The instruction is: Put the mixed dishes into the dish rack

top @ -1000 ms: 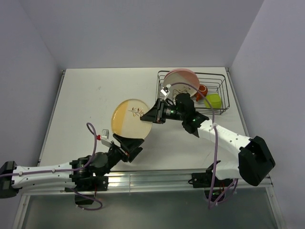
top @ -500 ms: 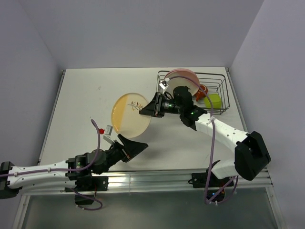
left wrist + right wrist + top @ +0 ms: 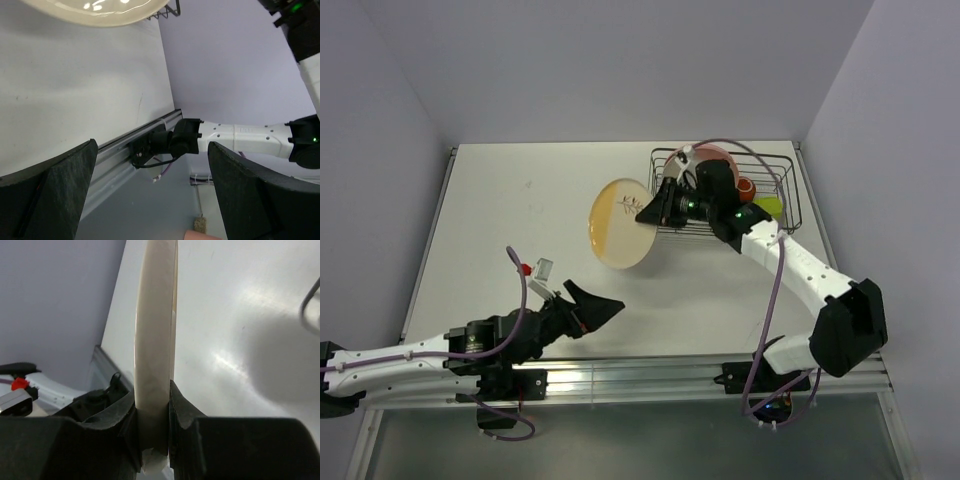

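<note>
My right gripper [image 3: 648, 208] is shut on the rim of the yellow-and-cream plate [image 3: 622, 224], holding it tilted in the air just left of the dark wire dish rack [image 3: 788, 198]. In the right wrist view the plate [image 3: 156, 335] is seen edge-on, pinched between the fingers [image 3: 122, 412]. A pink-and-cream plate [image 3: 720, 155] stands in the rack, with the orange-red cup [image 3: 747, 188] and the lime-green bowl [image 3: 770, 205] beside it, partly hidden by the arm. My left gripper [image 3: 608, 306] is open and empty near the table's front edge; the plate's underside [image 3: 100, 12] shows at the top of its view.
The white table [image 3: 500, 200] stretches left of the rack. A metal rail [image 3: 650, 370] runs along the front edge, with the right arm's base [image 3: 175, 142] clamped to it. Walls close in on three sides.
The right gripper has carried the plate back and to the right, toward the rack. The left gripper, open throughout, has stayed nearly in place near the front edge.
</note>
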`<move>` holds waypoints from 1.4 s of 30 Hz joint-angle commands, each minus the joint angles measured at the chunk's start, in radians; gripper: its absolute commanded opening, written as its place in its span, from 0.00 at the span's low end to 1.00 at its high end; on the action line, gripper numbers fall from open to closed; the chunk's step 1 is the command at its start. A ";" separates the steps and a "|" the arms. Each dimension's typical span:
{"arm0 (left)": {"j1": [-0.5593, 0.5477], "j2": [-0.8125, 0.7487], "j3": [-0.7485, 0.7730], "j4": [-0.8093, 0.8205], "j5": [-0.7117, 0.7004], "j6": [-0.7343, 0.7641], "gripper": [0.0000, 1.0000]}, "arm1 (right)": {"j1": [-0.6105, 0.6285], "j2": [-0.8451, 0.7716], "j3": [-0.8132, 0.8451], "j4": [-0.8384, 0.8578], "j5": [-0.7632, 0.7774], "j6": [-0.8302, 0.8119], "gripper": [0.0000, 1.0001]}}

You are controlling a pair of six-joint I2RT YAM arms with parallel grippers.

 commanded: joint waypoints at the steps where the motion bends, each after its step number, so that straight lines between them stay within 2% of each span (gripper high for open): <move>1: 0.004 0.011 0.086 -0.125 -0.089 0.037 0.99 | -0.051 -0.075 0.236 -0.048 0.058 -0.182 0.00; 5: 0.004 0.032 0.126 -0.191 -0.135 0.040 0.99 | -0.119 -0.075 0.373 -0.131 0.043 -0.335 0.00; 8: 0.004 0.042 0.150 -0.223 -0.160 0.052 0.99 | -0.146 -0.089 0.463 -0.212 -0.047 -0.539 0.00; 9: 0.004 0.045 0.161 -0.229 -0.166 0.055 0.99 | -0.146 -0.103 0.503 -0.243 -0.082 -0.658 0.00; 11: 0.004 0.051 0.170 -0.257 -0.192 0.054 0.99 | -0.146 -0.107 0.575 -0.289 -0.104 -0.765 0.00; 16: 0.004 0.082 0.178 -0.320 -0.269 0.042 0.99 | -0.148 -0.025 0.785 -0.430 -0.081 -0.888 0.00; 22: 0.012 0.117 0.167 -0.237 -0.335 0.183 0.99 | -0.148 0.078 1.016 -0.533 -0.135 -1.069 0.00; 24: 0.024 0.127 0.178 -0.236 -0.365 0.225 0.99 | -0.146 0.106 1.052 -0.544 -0.153 -1.124 0.00; 28: 0.064 0.138 0.169 -0.227 -0.391 0.244 0.99 | -0.157 0.189 1.123 -0.567 -0.094 -1.147 0.00; 30: 0.114 0.146 0.144 -0.191 -0.364 0.267 0.99 | -0.174 0.224 1.132 -0.565 -0.107 -1.173 0.00; 32: 0.163 0.166 0.114 -0.116 -0.309 0.287 0.99 | -0.186 0.290 1.209 -0.617 -0.100 -1.236 0.00; 35: 0.228 0.212 0.132 -0.090 -0.235 0.333 0.99 | -0.212 0.350 1.247 -0.699 -0.095 -1.322 0.00; 39: 0.269 0.256 0.180 -0.162 -0.246 0.349 0.99 | -0.283 0.381 1.252 -0.768 -0.097 -1.394 0.00; 42: 0.303 0.221 0.166 -0.151 -0.252 0.368 0.99 | -0.289 0.381 1.205 -0.797 -0.045 -1.446 0.00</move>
